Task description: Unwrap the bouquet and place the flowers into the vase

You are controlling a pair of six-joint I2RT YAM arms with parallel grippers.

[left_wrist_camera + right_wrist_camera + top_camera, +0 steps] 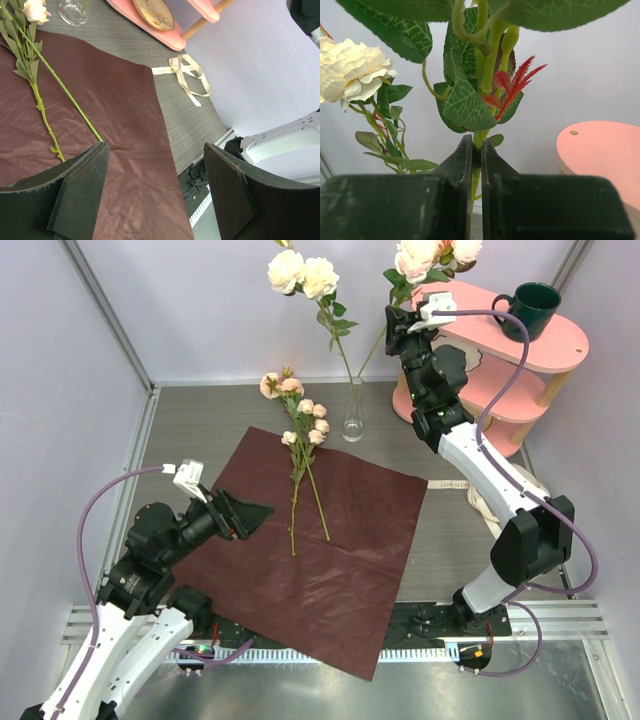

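Bouquet [300, 480]: found undone. The wrapping paper [330, 570], maroon, lies spread flat on the surface [200, 430] and is the largest item present. A pink shelf [540, 345] stands at the far right and carries a green mug [535, 305]; neither belongs to the task.

The left hand [156, 150] hovers high over the left part of the paper with its jaws wide apart, holding nothing. The right hand [476, 150] is raised beside the shelf, jaws pressed tight on the green stem of a rose spray [420, 258]. That stem slants down toward the vase [353, 415]; whether its foot has entered the neck cannot be told.

The vase stands on the surface just beyond the far edge of the paper, with one cream stem [300, 275] already in it. The other flowers [300, 415], pale pink and cream, lie loose on the paper. The ribbon [187, 72] lies on the surface to the right of the paper.

Judgement: unwrapping is complete, and the step in hand is seating the second stem. The next move calls for steering the stem's foot into the narrow neck beside the stem already there. It should then be lowered and released without tipping the slim vase.
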